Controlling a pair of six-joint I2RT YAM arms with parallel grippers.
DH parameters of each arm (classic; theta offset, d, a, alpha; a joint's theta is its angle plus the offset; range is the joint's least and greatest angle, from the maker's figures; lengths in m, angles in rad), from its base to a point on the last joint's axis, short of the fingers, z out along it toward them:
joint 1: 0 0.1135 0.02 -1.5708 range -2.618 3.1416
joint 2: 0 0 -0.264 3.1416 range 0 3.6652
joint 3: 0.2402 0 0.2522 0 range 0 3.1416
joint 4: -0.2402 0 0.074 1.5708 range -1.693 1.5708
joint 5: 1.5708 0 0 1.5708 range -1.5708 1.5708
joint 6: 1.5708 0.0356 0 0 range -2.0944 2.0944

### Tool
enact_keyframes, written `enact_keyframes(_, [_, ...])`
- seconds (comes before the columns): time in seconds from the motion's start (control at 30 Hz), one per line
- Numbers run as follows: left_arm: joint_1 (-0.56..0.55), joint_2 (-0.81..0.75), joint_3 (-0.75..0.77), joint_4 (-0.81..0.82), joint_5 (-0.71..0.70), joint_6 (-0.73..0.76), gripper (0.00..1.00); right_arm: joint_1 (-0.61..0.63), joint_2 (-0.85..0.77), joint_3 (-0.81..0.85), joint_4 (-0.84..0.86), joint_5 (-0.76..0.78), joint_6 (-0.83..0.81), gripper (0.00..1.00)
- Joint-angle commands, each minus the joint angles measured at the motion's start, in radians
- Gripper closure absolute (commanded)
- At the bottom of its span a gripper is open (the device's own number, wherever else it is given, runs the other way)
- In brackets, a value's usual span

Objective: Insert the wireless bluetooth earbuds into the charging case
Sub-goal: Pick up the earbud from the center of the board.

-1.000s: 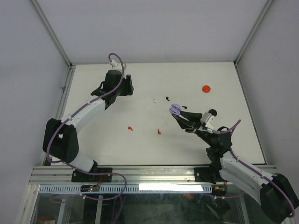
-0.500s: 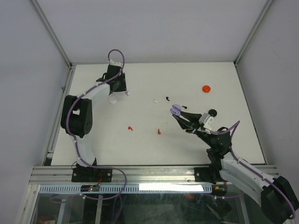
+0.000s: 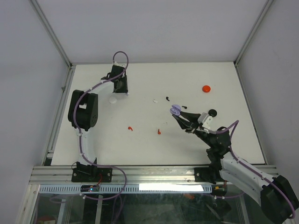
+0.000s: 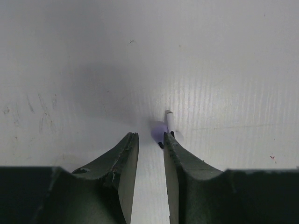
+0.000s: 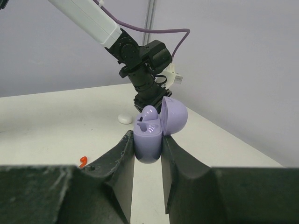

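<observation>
My right gripper (image 5: 147,140) is shut on the open lilac charging case (image 5: 149,130), holding it upright above the table with its lid (image 5: 174,114) tipped back; from above, the case (image 3: 175,110) shows at mid-right. At the back left, my left gripper (image 3: 122,88) points down at the table. In its wrist view the fingers (image 4: 126,158) stand a narrow gap apart, with bare table between them. A lilac earbud (image 4: 160,129) with a white stem lies at the right fingertip, clear of the left one. More earbuds lie loose: white (image 3: 155,100), black, black (image 3: 167,98), red (image 3: 130,128) and red (image 3: 159,131).
A white case (image 3: 113,99) lies just left of my left gripper, and it shows too in the right wrist view (image 5: 124,119). A red case (image 3: 206,88) sits at the back right and a black case (image 3: 212,112) beside my right wrist. Grey walls close the table in.
My left arm has folded up with its elbow drawn back, uncovering the white case, and its jaws have narrowed over the lilac earbud. The right arm and the lilac case have stayed still.
</observation>
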State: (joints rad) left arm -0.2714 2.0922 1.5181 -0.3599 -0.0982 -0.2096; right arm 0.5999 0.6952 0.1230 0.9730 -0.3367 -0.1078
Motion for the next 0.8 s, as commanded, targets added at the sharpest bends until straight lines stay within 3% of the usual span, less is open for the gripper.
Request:
enact_keyframes(0.0, [0.0, 0.013, 0.058, 0.003, 0.027, 0.021, 0.71, 0.002, 0.0, 0.007, 0.038, 0.022, -0.016, 1.0])
enact_keyframes(0.43, [-0.007, 0.066, 0.072, -0.039, 0.058, 0.03, 0.73, 0.003, -0.001, 0.004, 0.045, 0.03, -0.012, 1.0])
enact_keyframes(0.77, [-0.049, 0.083, 0.1, -0.129, -0.046, 0.081, 0.76, 0.002, -0.015, -0.002, 0.048, 0.031, -0.004, 1.0])
